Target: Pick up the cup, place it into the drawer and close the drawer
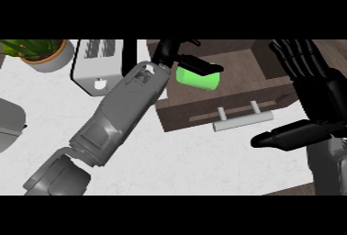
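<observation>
A bright green cup [199,79] lies inside the open dark wooden drawer [237,87], toward its left side. My left hand [181,57] reaches over the drawer from the lower left, its thumb stretched over the cup's upper edge, not gripping it. The drawer's front panel carries a pale bar handle [243,120]. My right hand [308,92] stands open at the right edge, fingers pointing up over the drawer's right side and thumb [284,136] stretched left below the handle, holding nothing.
A white toaster [100,64] stands left of the drawer. A potted plant [42,51] sits at the upper left corner. A grey rounded object [9,124] shows at the left edge. White countertop [190,160] spreads below the drawer.
</observation>
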You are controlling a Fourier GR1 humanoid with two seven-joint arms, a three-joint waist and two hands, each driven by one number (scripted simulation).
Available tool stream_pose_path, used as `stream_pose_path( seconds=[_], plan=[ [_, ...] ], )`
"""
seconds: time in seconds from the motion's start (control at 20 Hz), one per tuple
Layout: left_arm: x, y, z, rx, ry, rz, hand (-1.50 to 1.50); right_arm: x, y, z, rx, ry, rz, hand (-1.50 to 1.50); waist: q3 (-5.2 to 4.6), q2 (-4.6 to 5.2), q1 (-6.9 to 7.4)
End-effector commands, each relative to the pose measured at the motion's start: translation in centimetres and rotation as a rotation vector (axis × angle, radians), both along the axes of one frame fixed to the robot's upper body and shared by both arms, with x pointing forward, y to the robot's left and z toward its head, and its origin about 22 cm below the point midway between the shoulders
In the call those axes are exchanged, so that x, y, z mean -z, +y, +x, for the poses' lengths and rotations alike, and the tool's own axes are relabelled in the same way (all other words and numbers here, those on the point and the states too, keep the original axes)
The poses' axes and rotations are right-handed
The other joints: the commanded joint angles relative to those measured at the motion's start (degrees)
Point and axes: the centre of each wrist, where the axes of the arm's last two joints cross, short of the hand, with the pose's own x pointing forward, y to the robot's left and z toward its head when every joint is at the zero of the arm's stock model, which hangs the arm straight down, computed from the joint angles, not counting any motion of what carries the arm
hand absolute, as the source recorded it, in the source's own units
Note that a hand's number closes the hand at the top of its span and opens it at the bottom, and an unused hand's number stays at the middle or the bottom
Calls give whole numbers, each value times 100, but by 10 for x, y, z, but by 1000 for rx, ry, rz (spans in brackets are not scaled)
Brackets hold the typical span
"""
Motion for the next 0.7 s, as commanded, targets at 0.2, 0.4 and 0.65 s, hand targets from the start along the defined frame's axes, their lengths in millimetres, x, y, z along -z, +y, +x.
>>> stream_pose_path(
  seconds=[0.2,0.4,0.65],
  plan=[
    [-9,-3,-3,53,-40,-244,-150,-1,36,4,-351,15,-17,150,-9,10,-20],
    [-18,-6,-2,22,-113,-353,-150,5,33,0,-500,109,-152,150,-11,-57,27],
    [-9,-2,-3,-44,-138,-383,-150,6,27,-8,-498,204,-494,150,-15,-153,366]
  ],
)
